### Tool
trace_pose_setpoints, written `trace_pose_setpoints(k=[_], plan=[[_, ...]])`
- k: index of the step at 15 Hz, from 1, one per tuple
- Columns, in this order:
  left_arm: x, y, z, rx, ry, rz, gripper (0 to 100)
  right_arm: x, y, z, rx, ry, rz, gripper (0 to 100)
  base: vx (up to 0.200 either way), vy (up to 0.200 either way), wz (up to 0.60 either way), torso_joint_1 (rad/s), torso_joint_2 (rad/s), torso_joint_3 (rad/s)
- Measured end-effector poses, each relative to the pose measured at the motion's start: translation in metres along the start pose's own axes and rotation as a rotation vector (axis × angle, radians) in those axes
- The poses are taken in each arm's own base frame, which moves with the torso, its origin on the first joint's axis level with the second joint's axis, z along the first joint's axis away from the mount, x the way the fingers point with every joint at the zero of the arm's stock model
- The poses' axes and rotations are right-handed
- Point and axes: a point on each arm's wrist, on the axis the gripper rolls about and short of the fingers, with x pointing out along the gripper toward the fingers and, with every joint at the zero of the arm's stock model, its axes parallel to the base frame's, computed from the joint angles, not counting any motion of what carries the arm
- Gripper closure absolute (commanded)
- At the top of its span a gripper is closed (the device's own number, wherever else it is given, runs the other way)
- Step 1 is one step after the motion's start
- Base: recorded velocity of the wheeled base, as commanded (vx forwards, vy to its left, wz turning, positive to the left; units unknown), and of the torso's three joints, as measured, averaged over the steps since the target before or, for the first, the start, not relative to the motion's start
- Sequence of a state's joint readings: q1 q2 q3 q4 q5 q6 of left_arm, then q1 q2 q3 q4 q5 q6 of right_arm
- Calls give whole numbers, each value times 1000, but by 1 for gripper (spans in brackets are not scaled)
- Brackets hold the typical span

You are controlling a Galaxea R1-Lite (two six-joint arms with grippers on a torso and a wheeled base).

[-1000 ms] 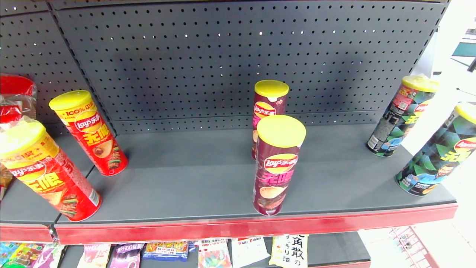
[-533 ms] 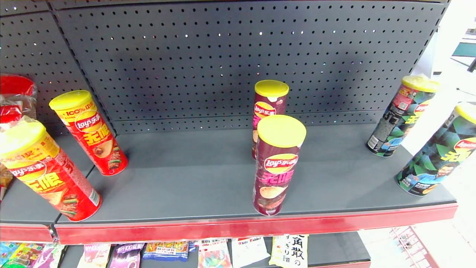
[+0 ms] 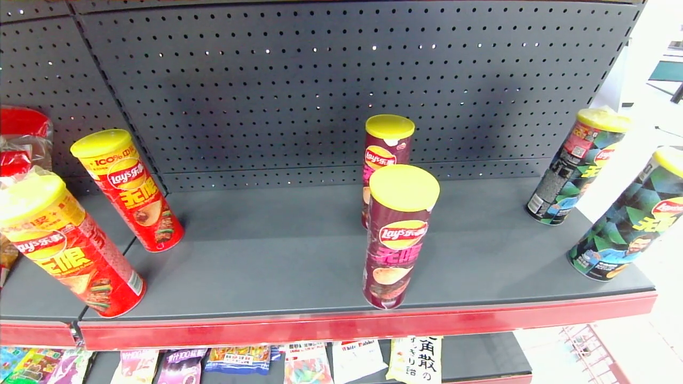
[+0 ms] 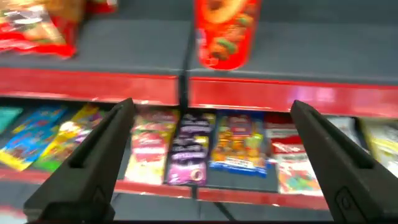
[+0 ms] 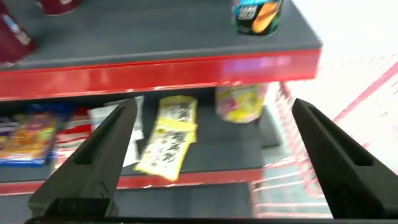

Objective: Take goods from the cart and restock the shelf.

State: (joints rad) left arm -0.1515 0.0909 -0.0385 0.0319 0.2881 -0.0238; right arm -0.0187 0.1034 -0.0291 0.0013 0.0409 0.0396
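Note:
On the grey shelf (image 3: 277, 256) stand several chip cans with yellow lids: two red cans (image 3: 130, 192) (image 3: 69, 250) at the left, two maroon cans (image 3: 397, 237) (image 3: 387, 146) in the middle, two dark patterned cans (image 3: 576, 168) (image 3: 629, 224) at the right. My left gripper (image 4: 211, 155) is open and holds nothing, facing the shelf's red front edge (image 4: 261, 93) below a red can (image 4: 225, 31). My right gripper (image 5: 217, 155) is also open and holds nothing, facing the red edge (image 5: 161, 71) near the shelf's right end, under a dark can (image 5: 256, 15).
Snack bags hang or lie on the lower shelf (image 3: 341, 362), also in the left wrist view (image 4: 186, 149) and right wrist view (image 5: 168, 137). A pegboard back wall (image 3: 341, 90) closes the shelf. A red wire cart (image 3: 592, 352) shows at the lower right. Bagged goods (image 3: 16, 144) sit at the far left.

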Motion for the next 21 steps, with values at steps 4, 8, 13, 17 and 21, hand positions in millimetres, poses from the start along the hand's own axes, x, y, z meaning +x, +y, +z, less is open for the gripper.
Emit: trace_pose_setpoints(k=[4,8,13,17,21], plan=[[0,3,-1,-11,-1,116,0,-1,-1,-7,-53,-23,-66,0,0,0,0,0,0,0],[3,3,0,6,37,192,0,-1,-1,-9,-45,-13,23,0,0,0,0,0,0,0],[6,-1,1,2,108,460,0,-2,-1,-9,-45,-15,47,0,0,0,0,0,0,0],[3,-12,0,-58,23,-93,0,-2,-1,-9,-45,-16,46,0,0,0,0,0,0,0],[0,-11,-2,-42,-12,-279,0,-2,-1,-10,-46,-17,47,0,0,0,0,0,0,0]])
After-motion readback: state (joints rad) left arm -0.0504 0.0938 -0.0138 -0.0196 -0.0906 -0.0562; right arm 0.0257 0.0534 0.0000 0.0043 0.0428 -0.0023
